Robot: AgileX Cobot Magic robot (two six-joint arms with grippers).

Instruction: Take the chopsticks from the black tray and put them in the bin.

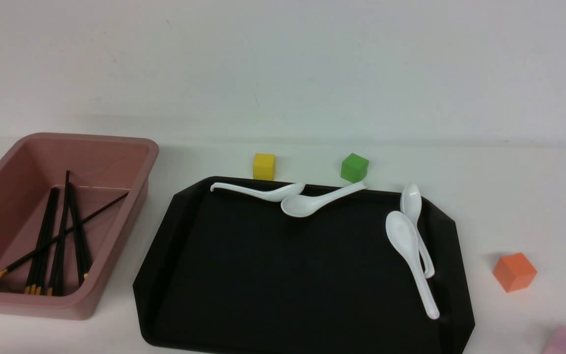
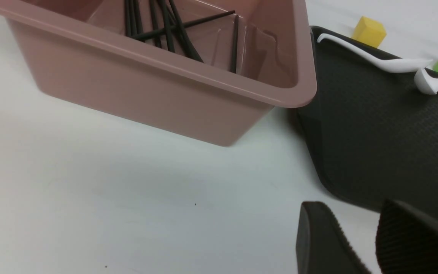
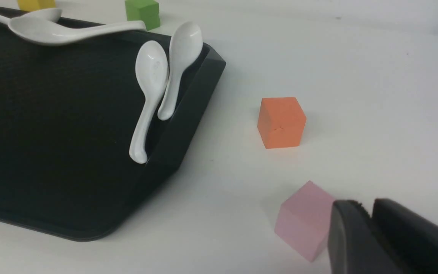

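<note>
In the front view the chopsticks [image 1: 57,236] lie inside the bin [image 1: 130,223] at the left of the frame, most of them bundled lengthwise with their gold bands toward the lower edge, one stick crossing the others diagonally. The black tray [image 1: 243,275] fills the lower middle of the frame just right of the bin, not touching it. Four white spoons [image 1: 410,255] rest on it: two along its upper rim, two overlapping near its right rim.

A yellow cube [image 1: 264,166] and a green cube [image 1: 354,167] sit on the white table [image 1: 509,196] just above the tray's upper edge. An orange cube [image 1: 514,271] stands to the right of the tray, and a pink cube [image 1: 565,340] shows at the lower right corner.

Neither arm appears in the front view. In the left wrist view the left gripper [image 2: 371,243] sits at the lower right of the frame, its two dark fingers parted by a small gap with nothing between them, over bare table beside the tray's corner. In the right wrist view the right gripper [image 3: 371,236] shows at the lower right, fingers pressed almost together and empty, just beside the pink cube
</note>
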